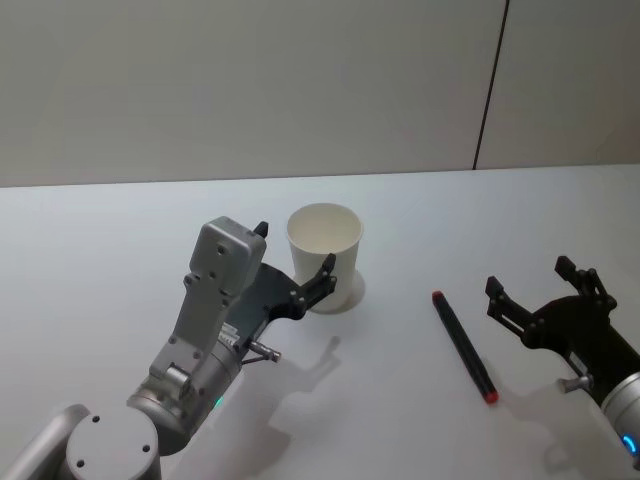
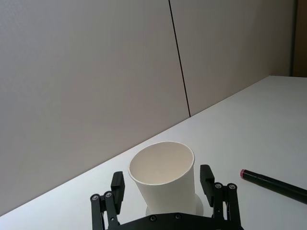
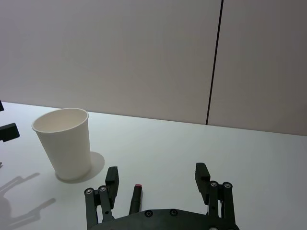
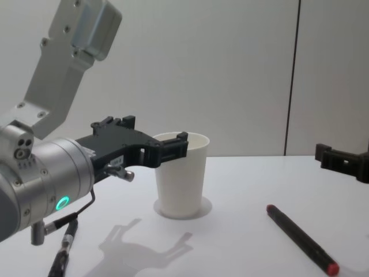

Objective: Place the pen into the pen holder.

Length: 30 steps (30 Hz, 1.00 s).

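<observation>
The pen holder (image 1: 325, 252) is a white paper cup standing upright on the table left of centre. My left gripper (image 1: 294, 251) is open just short of it, pointed at the cup (image 2: 163, 173), which is not yet between its fingers. The pen (image 1: 463, 346), black with red ends, lies flat on the table to the cup's right (image 4: 300, 237). My right gripper (image 1: 529, 277) hovers open just right of the pen with nothing between its fingers. In the right wrist view the pen's red tip (image 3: 137, 187) shows between that gripper's fingers (image 3: 112, 178).
The white table (image 1: 120, 240) runs back to a plain grey wall (image 1: 300, 80) with a dark vertical seam. The left arm's grey forearm (image 4: 40, 179) takes up the near left. Bare tabletop lies between the cup and the pen.
</observation>
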Each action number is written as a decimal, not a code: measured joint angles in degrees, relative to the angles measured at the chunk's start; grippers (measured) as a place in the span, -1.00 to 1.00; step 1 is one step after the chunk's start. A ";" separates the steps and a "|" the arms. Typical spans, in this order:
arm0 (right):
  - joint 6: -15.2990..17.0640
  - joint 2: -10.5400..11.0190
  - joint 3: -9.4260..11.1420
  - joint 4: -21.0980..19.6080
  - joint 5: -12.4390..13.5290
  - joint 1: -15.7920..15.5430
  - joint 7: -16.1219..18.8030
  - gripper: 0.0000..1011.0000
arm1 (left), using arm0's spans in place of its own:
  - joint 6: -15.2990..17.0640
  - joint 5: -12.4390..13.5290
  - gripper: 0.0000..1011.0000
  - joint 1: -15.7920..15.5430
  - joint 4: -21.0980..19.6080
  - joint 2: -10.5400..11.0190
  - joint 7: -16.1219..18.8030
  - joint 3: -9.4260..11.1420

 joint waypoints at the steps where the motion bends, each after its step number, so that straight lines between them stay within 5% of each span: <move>1: 0.00 0.00 0.00 0.00 0.00 0.00 0.00 0.98 | 0.00 0.00 0.99 0.00 0.00 0.00 0.00 0.00; 30: 0.00 0.00 0.00 0.00 0.00 0.00 0.00 0.98 | 0.00 0.00 0.99 0.00 0.00 0.00 0.00 0.00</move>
